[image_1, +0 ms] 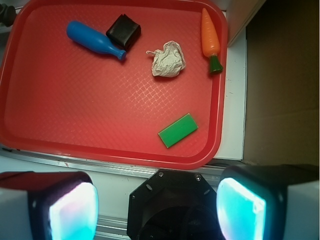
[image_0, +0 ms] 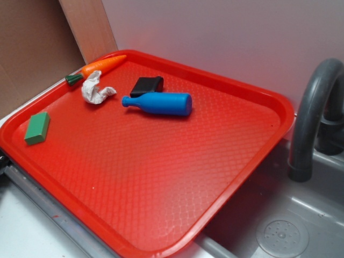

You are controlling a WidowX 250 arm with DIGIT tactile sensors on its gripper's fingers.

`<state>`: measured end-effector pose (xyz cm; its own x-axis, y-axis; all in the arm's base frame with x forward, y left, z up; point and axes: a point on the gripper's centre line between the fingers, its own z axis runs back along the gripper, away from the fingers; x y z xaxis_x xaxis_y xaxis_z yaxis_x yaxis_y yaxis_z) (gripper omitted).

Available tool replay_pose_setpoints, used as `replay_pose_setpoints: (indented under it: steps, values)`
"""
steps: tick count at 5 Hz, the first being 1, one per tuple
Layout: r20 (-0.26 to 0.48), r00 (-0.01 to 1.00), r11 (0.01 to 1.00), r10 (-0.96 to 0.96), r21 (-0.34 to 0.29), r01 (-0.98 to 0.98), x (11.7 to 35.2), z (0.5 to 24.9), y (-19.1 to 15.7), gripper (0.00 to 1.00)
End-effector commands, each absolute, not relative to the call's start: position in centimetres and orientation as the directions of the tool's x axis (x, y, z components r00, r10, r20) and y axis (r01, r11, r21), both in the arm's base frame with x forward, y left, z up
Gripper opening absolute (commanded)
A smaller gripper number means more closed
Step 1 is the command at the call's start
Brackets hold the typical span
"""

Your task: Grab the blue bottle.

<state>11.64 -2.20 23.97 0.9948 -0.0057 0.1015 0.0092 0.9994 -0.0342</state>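
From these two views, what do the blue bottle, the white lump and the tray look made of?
Blue bottle: likely hard plastic, smooth and slightly glossy, with a soft highlight along its body.
White lump: crumpled paper or tissue by its creases and matte look; can't tell which.
Tray: red plastic with a diamond-textured floor and smooth raised rim.

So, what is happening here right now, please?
Nothing is being held yet. The gripper is open and hangs outside the near edge of the red tray, touching nothing. The blue bottle lies on its side at the far part of the tray, right beside a small black block. A crumpled piece of paper, a toy carrot and a green block also lie on the tray. A grey sink is next to it.
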Motion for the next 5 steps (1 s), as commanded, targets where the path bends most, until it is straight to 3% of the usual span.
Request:
replay_pose_setpoints:
  steps: [1, 3, 4, 5]
  values:
    - [0.102, 0.995, 0.999, -0.006, -0.034, 0.009, 11.6, 24.0, -2.2, 1.00]
    - [0.196, 0.962, 0.981, -0.190, -0.006, 0.195, 16.5, 23.5, -3.0, 1.00]
    - [0.235, 0.886, 0.915, -0.400, 0.046, 0.401, 19.2, 22.7, -4.4, 1.00]
    - [0.280, 0.760, 0.799, -0.586, 0.047, 0.599, 21.2, 21.4, -6.3, 1.00]
